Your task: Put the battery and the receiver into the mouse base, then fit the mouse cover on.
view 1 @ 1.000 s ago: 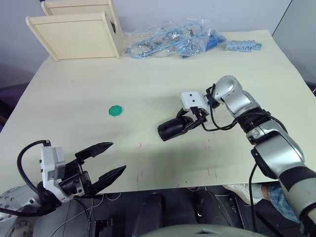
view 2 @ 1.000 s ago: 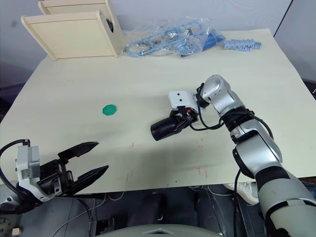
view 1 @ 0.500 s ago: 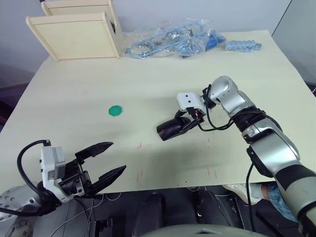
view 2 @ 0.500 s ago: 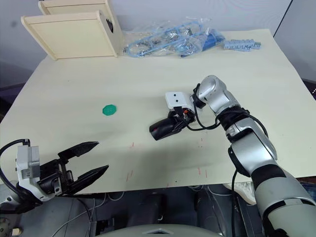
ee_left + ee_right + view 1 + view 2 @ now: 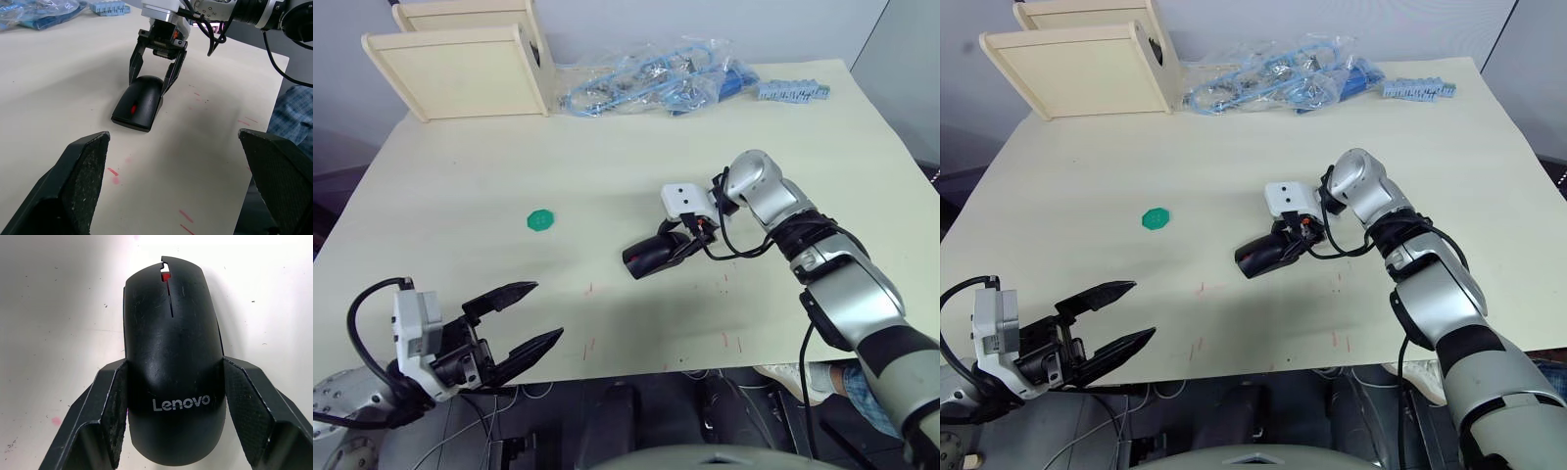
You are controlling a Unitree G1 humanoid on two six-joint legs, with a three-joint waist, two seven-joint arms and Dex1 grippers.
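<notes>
Your right gripper (image 5: 690, 238) is clamped on the rear of the mouse (image 5: 651, 257), centre-right of the head view. The wrist view shows both pads pressed to the mouse's flanks beside the logo. The cover (image 5: 171, 357) looks already seated on the mouse base (image 5: 131, 121), w/ only the red wheel showing thru the slot, so I'd judge the assembly done or nearly so. Battery and receiver aren't visible, presumably inside.

Left gripper (image 5: 521, 320) sits lower left, above the bench's front-left part, fingers spread wide, holding nothing.

Risks from here:
- Grip is far back on a glossy curved shell; squeeze harder and it could squirt fwd out of the pads.
- Side pressure near the seam may pop the cover loose if it isn't fully latched.
- Opening while tilted could drag or flip the mouse.

Green disc (image 5: 541, 219) at mid-left is well apart, no collision worry.
</notes>
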